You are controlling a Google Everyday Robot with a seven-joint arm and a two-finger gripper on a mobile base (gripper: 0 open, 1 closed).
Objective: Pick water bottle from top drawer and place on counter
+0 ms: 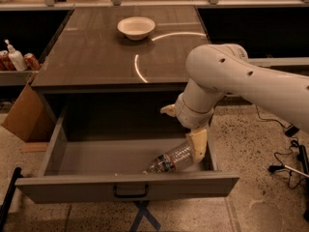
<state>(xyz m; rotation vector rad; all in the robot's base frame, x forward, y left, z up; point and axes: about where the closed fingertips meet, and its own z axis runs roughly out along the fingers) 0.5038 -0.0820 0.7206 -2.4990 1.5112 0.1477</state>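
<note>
Reach step: your gripper (197, 148) hangs in the open top drawer (126, 188) at the 2 o'clock end of the water bottle (170, 160) lying toward its 5 o'clock corner, fully open, and next you'll likely need a firm hold before lifting to the counter (91, 57).

Gripper (197, 149): low, right of centre. Well beyond it and to its left, a white bowl (136, 27) sits on the counter (96, 57). Far to its left, a white pump bottle (15, 57) and red cans (31, 61) stand on a side shelf (14, 76), with a brown cardboard box (24, 115) below them. To its right, dark cables (285, 163) lie on the speckled floor (256, 197).
</note>
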